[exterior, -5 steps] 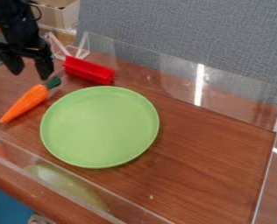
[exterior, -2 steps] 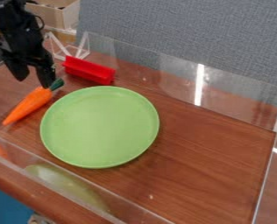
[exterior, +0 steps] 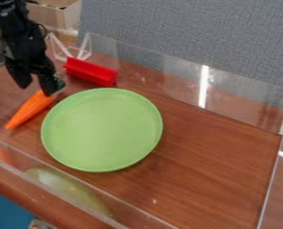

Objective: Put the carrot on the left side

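The carrot (exterior: pixel 27 110) is a small orange tapered toy with a dark green stub top, lying on the wooden table just left of the green plate (exterior: pixel 102 129), tip pointing toward the lower left. My black gripper (exterior: pixel 31 83) hangs pointing down right over the carrot's green end, its jaws open on either side of that end. The fingers partly hide the stub, so I cannot tell whether they touch it.
A red rectangular block (exterior: pixel 91 72) lies behind the plate, just right of the gripper. Clear plastic walls (exterior: pixel 192 79) fence the table at the back and along the front and right edges. Bare wood stretches to the right of the plate.
The gripper has come down onto the carrot's green end and stayed open. The carrot has shifted slightly to the right; the plate has not moved.
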Robot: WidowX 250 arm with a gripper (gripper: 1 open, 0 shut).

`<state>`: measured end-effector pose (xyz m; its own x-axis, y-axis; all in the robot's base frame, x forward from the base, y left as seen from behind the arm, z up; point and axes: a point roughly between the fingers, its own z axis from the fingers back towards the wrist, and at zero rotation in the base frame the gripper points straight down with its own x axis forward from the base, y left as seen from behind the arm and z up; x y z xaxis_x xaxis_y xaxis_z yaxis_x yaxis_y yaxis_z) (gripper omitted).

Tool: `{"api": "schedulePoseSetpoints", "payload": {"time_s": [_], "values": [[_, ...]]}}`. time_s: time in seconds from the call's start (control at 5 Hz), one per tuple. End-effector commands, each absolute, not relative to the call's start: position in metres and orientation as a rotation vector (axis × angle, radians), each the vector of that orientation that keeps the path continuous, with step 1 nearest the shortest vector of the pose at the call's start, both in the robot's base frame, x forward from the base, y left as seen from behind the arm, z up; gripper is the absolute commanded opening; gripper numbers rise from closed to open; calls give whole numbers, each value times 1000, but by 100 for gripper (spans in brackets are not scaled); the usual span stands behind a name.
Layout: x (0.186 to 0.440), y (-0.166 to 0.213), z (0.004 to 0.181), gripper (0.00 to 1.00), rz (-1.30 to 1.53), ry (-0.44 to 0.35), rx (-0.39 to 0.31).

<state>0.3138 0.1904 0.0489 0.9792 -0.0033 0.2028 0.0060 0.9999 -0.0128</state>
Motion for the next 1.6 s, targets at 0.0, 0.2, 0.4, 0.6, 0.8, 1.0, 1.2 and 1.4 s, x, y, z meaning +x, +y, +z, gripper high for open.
{"api": "schedulePoseSetpoints", "payload": {"time_s": [0.0, 0.2, 0.4, 0.6, 0.8, 1.0, 1.2, 1.4], "values": [[324, 192, 67, 100, -55, -254, 21], [319, 192, 66, 100, -52, -250, 21], [315, 191, 61, 100, -49, -245, 20], [313, 192, 59, 100, -69, -243, 17], [315, 187, 76, 100, -58, -260, 39], [318, 182, 93, 100, -50, -280, 61], [327, 162, 109, 100, -17, -305, 93], [341, 154, 114, 100, 26, -316, 102]]}}
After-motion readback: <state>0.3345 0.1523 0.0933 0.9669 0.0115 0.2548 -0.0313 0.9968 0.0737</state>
